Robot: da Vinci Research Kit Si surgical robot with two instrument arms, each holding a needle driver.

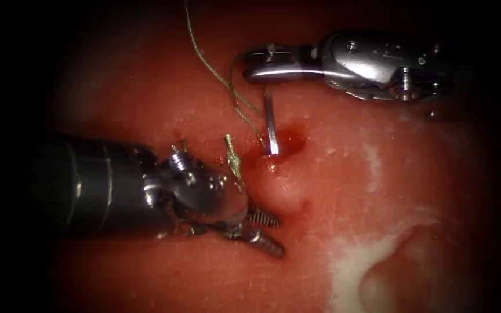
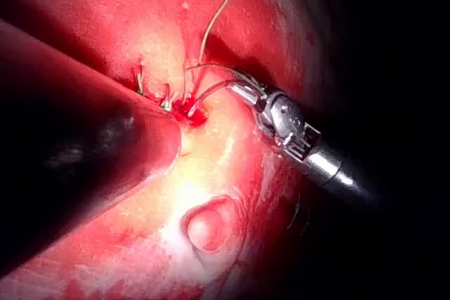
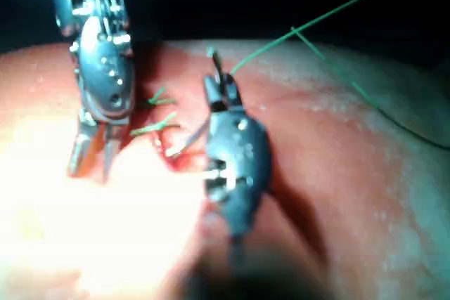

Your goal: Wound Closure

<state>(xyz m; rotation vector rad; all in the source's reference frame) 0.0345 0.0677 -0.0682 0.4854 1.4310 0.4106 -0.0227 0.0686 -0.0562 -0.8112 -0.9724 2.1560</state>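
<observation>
My right tool (image 1: 251,65) reaches in from the upper right. Its jaws are shut on the curved needle (image 1: 270,119) near its tail end. The needle hangs down from there, and its tip sits in the tissue (image 1: 343,191) at a spot of red fluid (image 1: 288,142). Thread (image 1: 204,55) trails from the needle up and out of view. My left tool (image 1: 269,233) lies low on the left, open and holding nothing, just below a raised fold of tissue. The left wrist view shows the needle (image 2: 211,89) arching from the right tool (image 2: 247,93) into the red spot.
Short cut ends of thread (image 1: 233,155) stand up from an earlier stitch just left of the needle's entry point. A pale patch with a round bump (image 1: 389,272) lies at the lower right. The left tool's dark shaft (image 1: 88,185) covers the left side.
</observation>
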